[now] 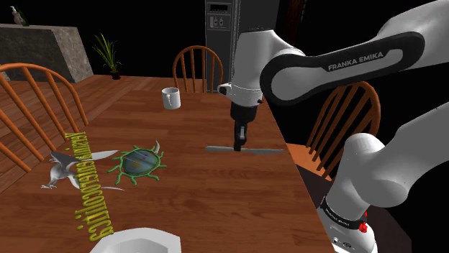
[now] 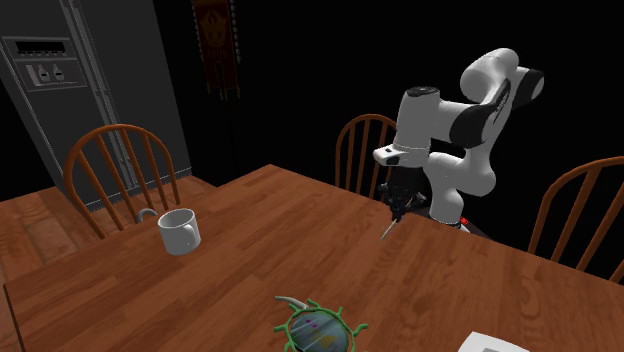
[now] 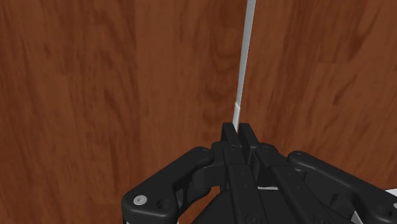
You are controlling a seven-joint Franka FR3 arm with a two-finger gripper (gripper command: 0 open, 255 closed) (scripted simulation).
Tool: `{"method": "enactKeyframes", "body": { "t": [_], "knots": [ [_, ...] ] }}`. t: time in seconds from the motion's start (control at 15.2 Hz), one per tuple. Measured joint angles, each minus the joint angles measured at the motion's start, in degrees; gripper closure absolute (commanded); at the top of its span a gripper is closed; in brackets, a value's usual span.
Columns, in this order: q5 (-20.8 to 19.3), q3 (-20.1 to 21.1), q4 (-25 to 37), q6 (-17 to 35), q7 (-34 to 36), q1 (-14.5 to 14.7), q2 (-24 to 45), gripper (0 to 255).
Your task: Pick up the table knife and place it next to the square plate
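Note:
A slim grey table knife (image 1: 260, 150) lies level and crosswise in my black gripper (image 1: 239, 146), which is shut on it near the table's right edge in the shoulder view. In the wrist view the fingers (image 3: 229, 135) clasp the middle of the knife (image 3: 244, 57), and the blade runs straight away over the brown wood. From the second exterior view the knife (image 2: 387, 229) slants down from the gripper (image 2: 397, 211) close over the table; I cannot tell whether it touches. The white square plate (image 1: 137, 241) sits at the table's near edge, its corner (image 2: 495, 343) low in the second exterior view.
On the wooden table (image 1: 201, 187) stand a white mug (image 1: 170, 98) at the far end, a green beetle-like figure (image 1: 138, 162), a grey bird figure (image 1: 68, 169) and yellow-green lettering (image 1: 90, 194). Wooden chairs (image 1: 196, 66) ring the table. A fridge (image 2: 90, 80) stands behind.

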Motion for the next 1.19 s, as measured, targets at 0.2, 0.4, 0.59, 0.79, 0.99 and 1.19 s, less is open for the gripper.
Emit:
{"method": "enactKeyframes", "body": {
  "t": [0.2, 0.4, 0.59, 0.79, 0.99, 1.19],
  "knots": [
    [1.90, 3.13, -0.73, -1.31, 3.98, 2.09, -2.29, 255],
    [4.09, 6.52, -2.02, -1.81, 8.13, 4.36, -4.36, 255],
    [5.96, 9.94, -1.32, -2.19, 12.25, 6.21, -4.43, 255],
    [8.13, 13.53, -1.01, -2.97, 16.67, 8.40, -5.39, 255],
    [9.85, 17.14, 0.20, -3.07, 20.93, 9.99, -4.81, 255],
    [10.97, 20.12, 1.00, -1.95, 24.02, 10.82, -3.32, 255]
  ]
}}
